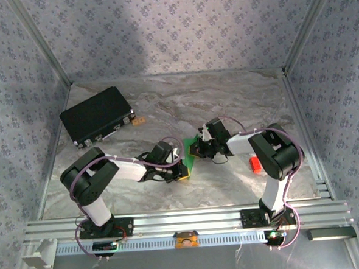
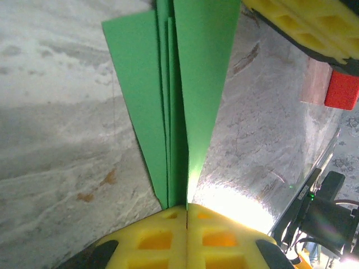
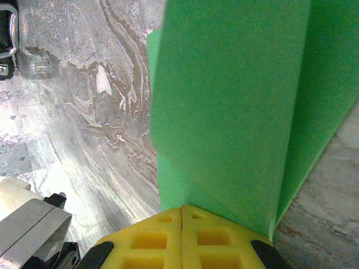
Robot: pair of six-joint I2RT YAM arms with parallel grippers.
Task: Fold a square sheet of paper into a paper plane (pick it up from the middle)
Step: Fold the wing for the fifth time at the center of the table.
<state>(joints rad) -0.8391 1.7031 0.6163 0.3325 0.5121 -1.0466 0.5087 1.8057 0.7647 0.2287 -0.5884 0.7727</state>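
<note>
The green sheet of paper is folded into a slim, layered paper plane (image 1: 190,158), held on the marble table between the two arms. My left gripper (image 1: 183,169) is shut on its narrow end, and the plane (image 2: 179,101) widens away from the pressed-together yellow pads (image 2: 168,241). From the opposite side my right gripper (image 1: 194,150) is shut on the wider part, where a broad green panel (image 3: 235,101) rises from its closed pads (image 3: 213,238). The right gripper's yellow pads (image 2: 303,22) show past the plane.
A black rectangular case (image 1: 98,116) lies at the back left with a small tan block (image 1: 139,120) beside it. A small red block (image 1: 254,164) sits by the right arm, also seen as the red block (image 2: 342,89). Metal frame rails line the table edges.
</note>
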